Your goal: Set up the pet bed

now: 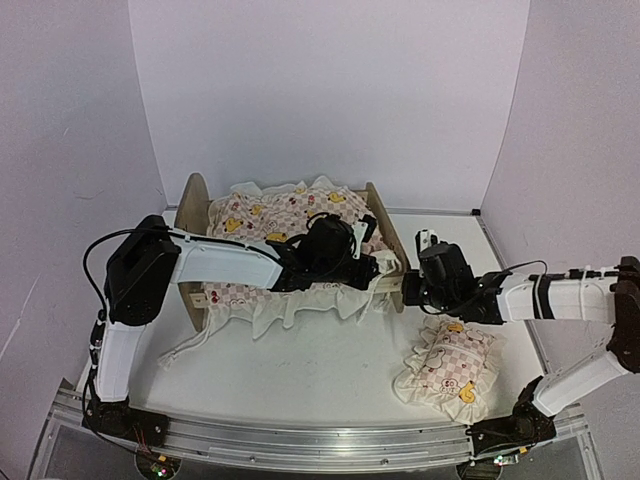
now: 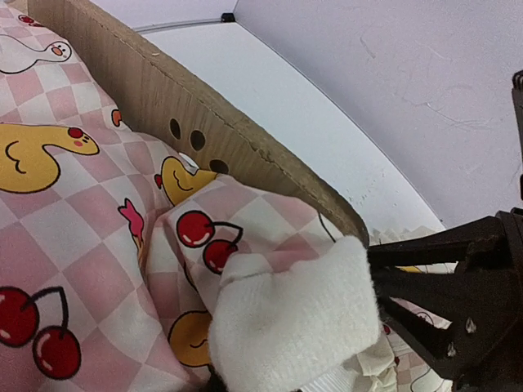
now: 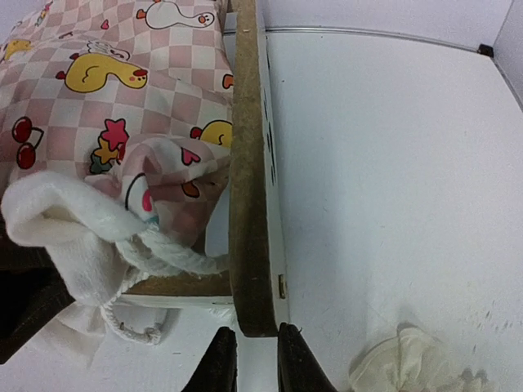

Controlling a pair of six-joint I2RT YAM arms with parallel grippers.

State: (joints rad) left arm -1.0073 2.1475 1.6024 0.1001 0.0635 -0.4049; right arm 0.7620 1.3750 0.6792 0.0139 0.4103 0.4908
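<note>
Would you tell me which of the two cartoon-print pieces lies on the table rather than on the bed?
The small pillow, alone on the table at the near right; the larger quilt is draped over the bed.

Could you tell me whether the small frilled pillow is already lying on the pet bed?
No, the pillow lies on the table, off to the side of the pet bed.
</note>
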